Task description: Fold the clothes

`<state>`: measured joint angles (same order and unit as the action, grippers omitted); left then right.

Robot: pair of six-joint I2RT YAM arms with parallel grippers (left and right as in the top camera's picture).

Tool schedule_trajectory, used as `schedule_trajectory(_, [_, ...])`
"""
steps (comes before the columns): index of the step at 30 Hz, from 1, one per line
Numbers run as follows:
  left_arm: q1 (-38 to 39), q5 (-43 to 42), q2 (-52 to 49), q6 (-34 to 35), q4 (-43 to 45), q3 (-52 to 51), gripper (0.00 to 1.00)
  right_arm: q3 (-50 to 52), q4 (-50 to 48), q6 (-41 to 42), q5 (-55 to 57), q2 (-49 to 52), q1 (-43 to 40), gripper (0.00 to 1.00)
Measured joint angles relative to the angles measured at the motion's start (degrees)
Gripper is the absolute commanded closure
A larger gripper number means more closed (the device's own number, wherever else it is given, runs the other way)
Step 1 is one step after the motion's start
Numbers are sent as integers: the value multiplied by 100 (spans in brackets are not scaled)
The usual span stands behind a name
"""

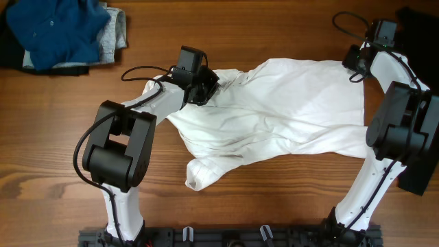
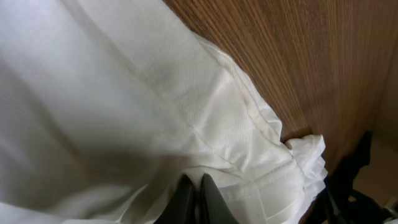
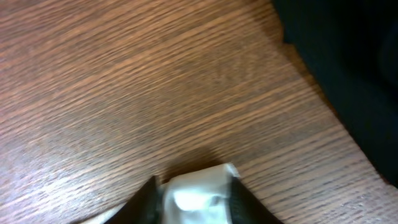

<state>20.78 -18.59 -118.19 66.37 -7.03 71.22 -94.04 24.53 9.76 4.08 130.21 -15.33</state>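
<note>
So the left gripper [image 2: 196, 199] has its fingers pressed tight together with a pinch of the white T-shirt [image 1: 288, 110] caught at the tips. The rest of the shirt sprawls crumpled over the table [image 1: 260, 34] from there across to the right gripper [image 3: 194, 190]. That one's got its two fingers closing on a little wad of the same white cloth, bare wood right ahead of it and a black garment [image 3: 348, 68] further off to the side.

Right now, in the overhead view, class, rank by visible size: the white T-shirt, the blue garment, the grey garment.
1. white T-shirt, clearly largest.
2. blue garment, partly cropped by the frame.
3. grey garment, mostly hidden under the blue one.
</note>
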Motion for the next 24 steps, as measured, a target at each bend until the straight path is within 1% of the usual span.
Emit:
schedule_trajectory(2, [0,-15,0,0,2,0,96,0,-15,4,15,2,2,94])
schedule_trajectory(3, [0,-28,0,0,7,0,96,0,-20,79,26,4,2,96])
schedule_trajectory(7, [0,-68,0,-74,160,0,96,0,-20,326,28,7,2,95])
schedule_trajectory(10, [0,-83,31,-354,313,0,96,-20,-4,522,28,7,2,96])
schedule_trajectory(13, [-24,-44,175,-656,251,0,96,-85,70,640,26,7,2,96])
schedule_trajectory(18, [-232,142,750,-1043,146,68,96,-190,72,809,24,-61,2,96])
schedule_trajectory(24, [-483,278,1432,-1475,42,306,96,-190,146,994,26,-728,2,96])
